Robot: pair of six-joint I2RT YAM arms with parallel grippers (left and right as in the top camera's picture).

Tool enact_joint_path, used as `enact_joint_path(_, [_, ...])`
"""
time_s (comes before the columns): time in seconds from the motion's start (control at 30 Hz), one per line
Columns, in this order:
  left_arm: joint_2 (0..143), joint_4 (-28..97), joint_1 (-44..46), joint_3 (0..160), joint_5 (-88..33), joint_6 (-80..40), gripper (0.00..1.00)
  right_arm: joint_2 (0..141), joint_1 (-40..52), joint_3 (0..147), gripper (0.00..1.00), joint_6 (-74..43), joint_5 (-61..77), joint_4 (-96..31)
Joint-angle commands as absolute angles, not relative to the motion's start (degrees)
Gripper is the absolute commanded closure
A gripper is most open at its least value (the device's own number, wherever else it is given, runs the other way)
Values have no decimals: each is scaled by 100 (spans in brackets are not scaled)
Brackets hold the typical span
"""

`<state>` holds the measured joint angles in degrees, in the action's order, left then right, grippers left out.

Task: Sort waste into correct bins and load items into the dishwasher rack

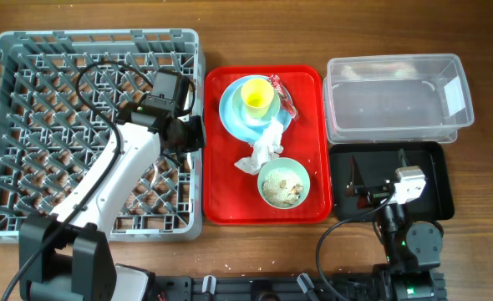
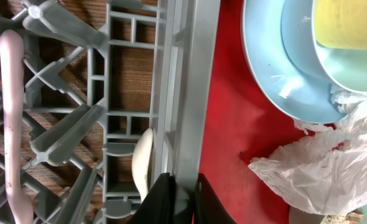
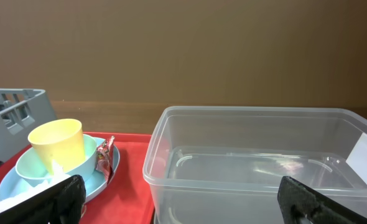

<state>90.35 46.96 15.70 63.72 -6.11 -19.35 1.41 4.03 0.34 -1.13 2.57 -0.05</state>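
Observation:
The grey dishwasher rack [image 1: 96,35] fills the left. My left gripper [image 1: 193,134] hangs over its right wall [image 2: 193,93], fingers [image 2: 182,202] nearly together with nothing between them. A white utensil [image 2: 142,162] stands in the rack beside the left finger; another pale handle [image 2: 9,112] lies farther in. On the red tray [image 1: 309,84] sit the light blue plate [image 1: 230,109], small blue bowl [image 2: 301,37], yellow cup [image 1: 258,97], red wrapper [image 1: 285,100], crumpled napkin [image 1: 263,150] and pale green bowl [image 1: 284,182] with rice scraps. My right gripper [image 3: 183,205] is open and empty.
The clear tub [image 1: 393,60] stands at the back right, the black tray [image 1: 434,167] in front of it with my right arm above it. In the right wrist view the tub [image 3: 258,162] is close ahead, the cup [image 3: 56,146] and wrapper [image 3: 106,158] to the left.

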Motion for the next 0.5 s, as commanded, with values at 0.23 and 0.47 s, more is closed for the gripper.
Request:
enact_joint_path(0.23, [8823,4849,1592,6611,-622,-1999,66,128,395,30,0,-14,309,10])
enact_joint_path(0.47, [7328,5004,1745,7277,-862,-2344,3,128,395,30,0,-14,309,10])
